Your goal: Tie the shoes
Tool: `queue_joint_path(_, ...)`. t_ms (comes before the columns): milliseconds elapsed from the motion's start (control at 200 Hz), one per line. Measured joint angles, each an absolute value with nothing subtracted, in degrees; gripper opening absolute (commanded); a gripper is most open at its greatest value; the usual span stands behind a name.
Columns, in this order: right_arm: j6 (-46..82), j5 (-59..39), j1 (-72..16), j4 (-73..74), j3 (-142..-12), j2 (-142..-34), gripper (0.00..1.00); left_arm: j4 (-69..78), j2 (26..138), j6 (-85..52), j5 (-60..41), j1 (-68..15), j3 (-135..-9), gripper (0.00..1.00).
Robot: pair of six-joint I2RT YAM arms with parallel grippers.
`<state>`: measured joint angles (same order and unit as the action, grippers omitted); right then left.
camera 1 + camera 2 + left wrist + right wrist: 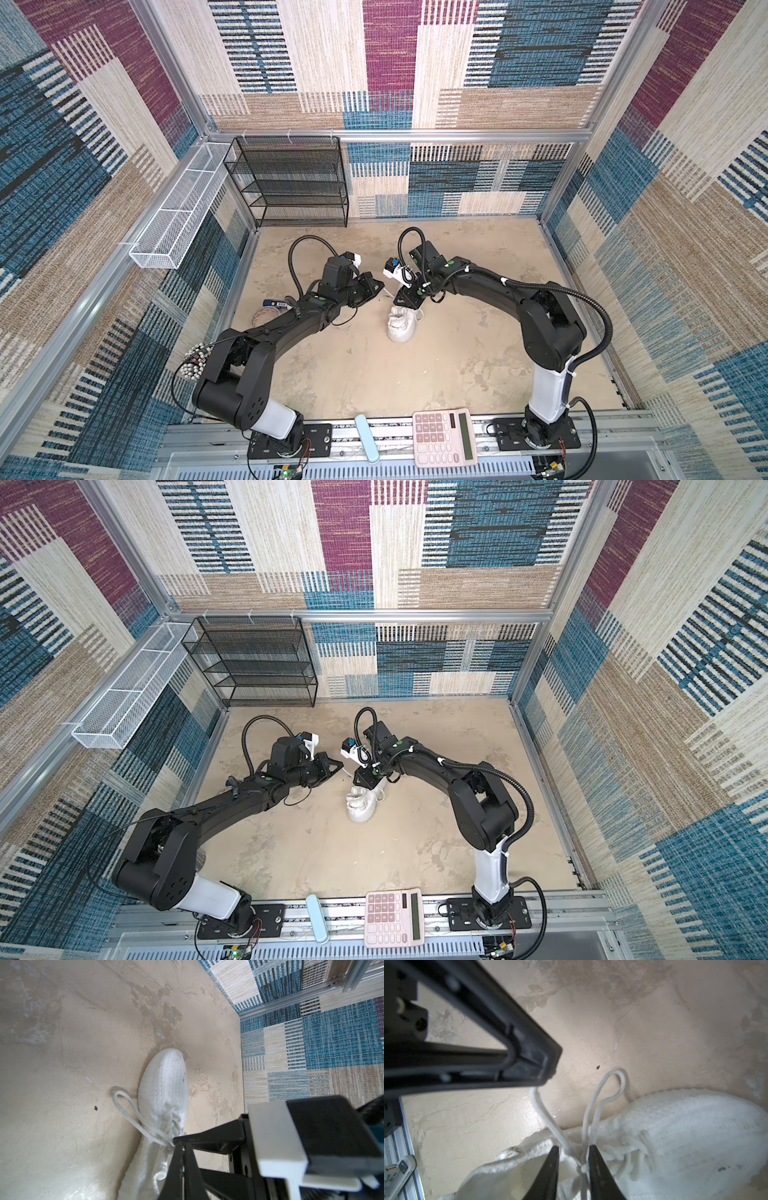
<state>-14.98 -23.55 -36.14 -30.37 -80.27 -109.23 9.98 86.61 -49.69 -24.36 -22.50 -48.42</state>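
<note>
The white shoe [402, 328] [362, 808] lies mid-table with its toe toward the back wall. My left gripper [380, 286] [180, 1147] hovers just left of it. In the right wrist view the left gripper [548, 1076] is shut on one lace strand [544, 1111], which runs taut to the knot [582, 1167]. My right gripper [409, 300] [574, 1151] points down over the shoe's opening. Its jaws stand a little apart with the knot between them. A lace loop [611, 1086] [124, 1103] lies on the table beside the shoe.
A black mesh shelf [291, 183] and a white mesh basket [178, 216] stand at the back left. A pink calculator [444, 436] and a pale blue case [367, 438] lie on the front rail. A round tin [261, 316] sits under the left arm.
</note>
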Motion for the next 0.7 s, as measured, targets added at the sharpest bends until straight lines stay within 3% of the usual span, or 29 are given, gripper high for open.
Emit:
queue_joint_path(285,-13.1,-23.4,-36.1,-24.0,-76.4,-108.5,0.17,9.0,85.6,-49.5,-24.4,-22.5,-48.4,0.00)
queue_joint_path(701,-13.6,-20.7,-36.1,-22.7,-75.2,-108.2,0.16,6.7,84.9,-48.2,-24.4,-21.0,-48.1,0.00)
